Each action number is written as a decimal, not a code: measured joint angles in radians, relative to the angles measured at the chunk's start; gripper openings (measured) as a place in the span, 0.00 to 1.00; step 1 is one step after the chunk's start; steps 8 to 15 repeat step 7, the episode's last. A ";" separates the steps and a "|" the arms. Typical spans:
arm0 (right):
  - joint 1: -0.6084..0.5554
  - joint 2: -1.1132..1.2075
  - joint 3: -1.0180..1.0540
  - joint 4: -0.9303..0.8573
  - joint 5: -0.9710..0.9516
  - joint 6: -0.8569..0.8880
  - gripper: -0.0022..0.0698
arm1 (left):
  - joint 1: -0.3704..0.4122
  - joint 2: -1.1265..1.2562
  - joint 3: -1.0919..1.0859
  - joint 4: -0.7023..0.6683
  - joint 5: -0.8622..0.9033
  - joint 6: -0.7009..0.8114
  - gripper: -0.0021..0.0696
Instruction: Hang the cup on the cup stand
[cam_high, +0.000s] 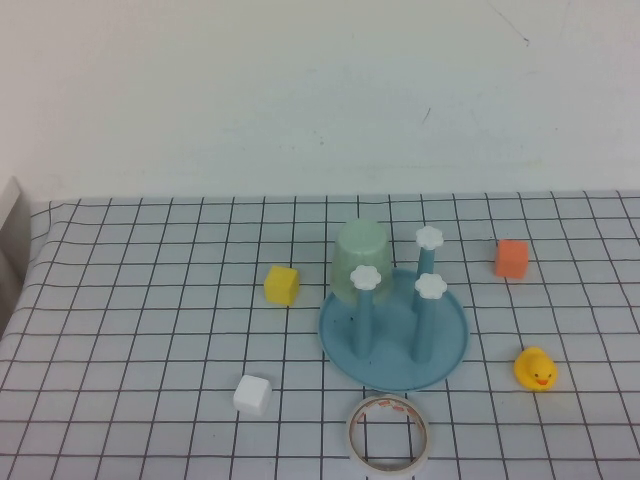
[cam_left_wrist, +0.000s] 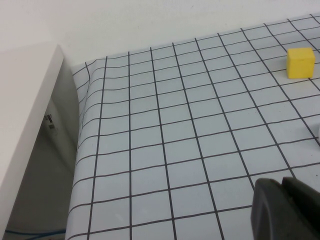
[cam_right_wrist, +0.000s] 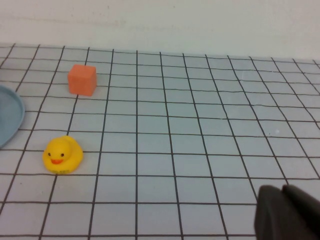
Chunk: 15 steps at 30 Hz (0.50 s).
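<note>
Pale mint-green plastic cup (cam_high: 360, 261) inverted over a back peg of the round blue cup stand (cam_high: 393, 330), mid-tabletop. Left pincer (cam_left_wrist: 285, 207) and right pincer (cam_right_wrist: 286, 212) at the near edge, both closed, empty.

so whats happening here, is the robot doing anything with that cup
Nothing is being handled right now. The cup already sits upside down over a back peg of the cup stand. Both arms are pulled back out of the high view: the left gripper is shut over the table's left edge, and the right gripper is shut out to the right of the yellow duck.
</note>
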 joint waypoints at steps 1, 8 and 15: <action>0.000 0.000 0.000 0.000 0.000 0.000 0.03 | 0.000 0.000 0.000 0.000 0.000 0.000 0.03; 0.031 0.000 -0.001 0.000 0.006 0.002 0.03 | 0.000 0.000 0.000 0.000 0.000 0.000 0.03; 0.031 0.000 -0.001 0.000 0.006 0.002 0.03 | 0.000 0.000 0.000 0.000 0.000 0.000 0.03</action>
